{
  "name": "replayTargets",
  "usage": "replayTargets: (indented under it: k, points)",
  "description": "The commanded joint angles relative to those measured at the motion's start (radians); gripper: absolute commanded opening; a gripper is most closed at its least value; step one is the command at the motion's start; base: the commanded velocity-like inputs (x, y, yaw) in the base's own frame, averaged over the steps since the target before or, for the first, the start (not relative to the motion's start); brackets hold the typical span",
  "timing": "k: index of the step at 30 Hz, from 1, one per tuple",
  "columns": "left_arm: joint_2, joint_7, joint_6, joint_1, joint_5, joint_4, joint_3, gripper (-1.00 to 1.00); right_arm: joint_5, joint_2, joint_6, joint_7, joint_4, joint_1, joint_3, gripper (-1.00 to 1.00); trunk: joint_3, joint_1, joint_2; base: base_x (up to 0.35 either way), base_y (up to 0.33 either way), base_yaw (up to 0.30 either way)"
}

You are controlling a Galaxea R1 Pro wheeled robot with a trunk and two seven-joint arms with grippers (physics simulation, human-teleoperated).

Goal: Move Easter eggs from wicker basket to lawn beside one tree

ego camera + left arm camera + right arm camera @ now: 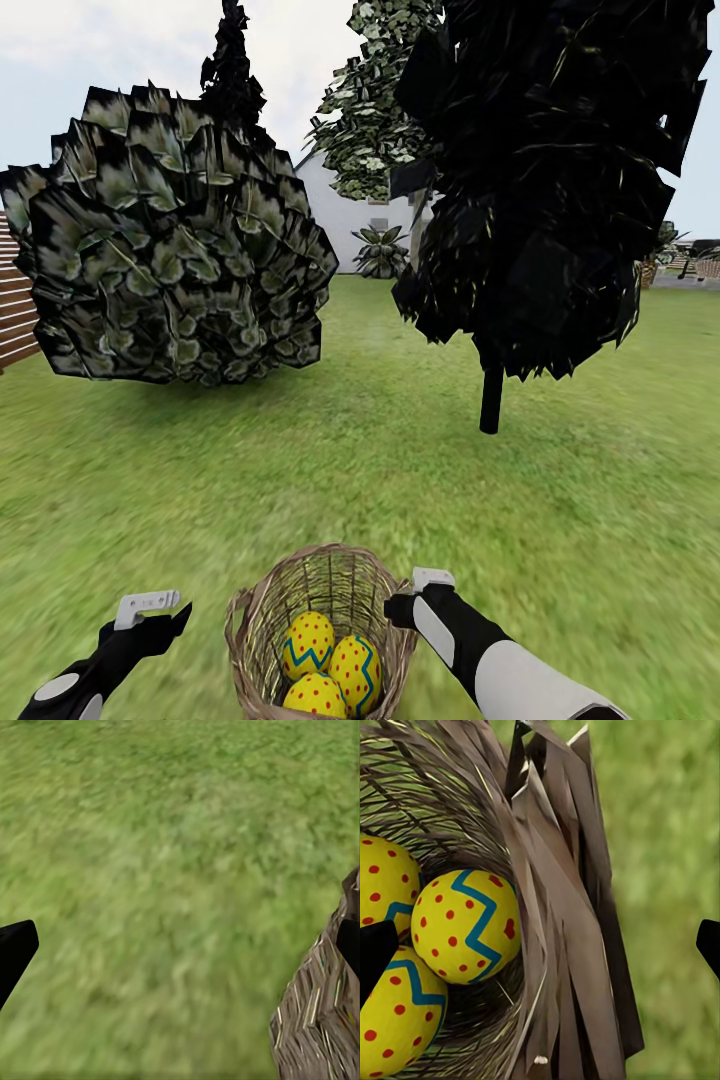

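Inside the basket point(325, 610), between both wide-open end effectors, three eggs point(330, 665) are seen; the right end effector point(420, 592) is nearer.

Residential garden, simulated: mown lawn point(300, 470), leafy bush point(170, 250), dark tree point(540, 180), slatted wooden fence point(12, 310) at one edge, white house point(345, 215) beyond.

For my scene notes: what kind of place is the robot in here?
Most likely a house garden: a wide green lawn, a dark thin-trunked tree beside a leafy bush, and a white house behind.
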Motion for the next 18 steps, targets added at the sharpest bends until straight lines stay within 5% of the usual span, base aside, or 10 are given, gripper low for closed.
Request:
replayTargets:
  k: [1,9,10,18]
  points:
    - [0.0,-0.004,0.007,0.0,0.008,-0.001,0.002,1.0,-0.007,0.0,0.004,-0.008,-0.001,-0.001,0.005,1.0,-0.001,0.0,0.0,0.0,0.0,0.0]
    - [0.001,-0.004,0.007,0.0,0.008,-0.001,0.002,1.0,-0.007,0.0,0.005,-0.008,-0.001,-0.001,0.005,1.0,-0.001,0.0,0.0,0.0,0.0,0.0]
    - [0.001,-0.004,0.007,0.0,0.008,-0.001,0.002,1.0,-0.007,0.0,0.005,-0.008,-0.001,-0.001,0.005,-1.0,-0.001,0.0,0.0,0.0,0.0,0.0]
    - [0.001,-0.004,0.007,0.0,0.008,-0.001,0.002,1.0,-0.007,0.0,0.003,-0.008,-0.001,-0.001,0.005,-1.0,-0.001,0.0,0.0,0.0,0.0,0.0]
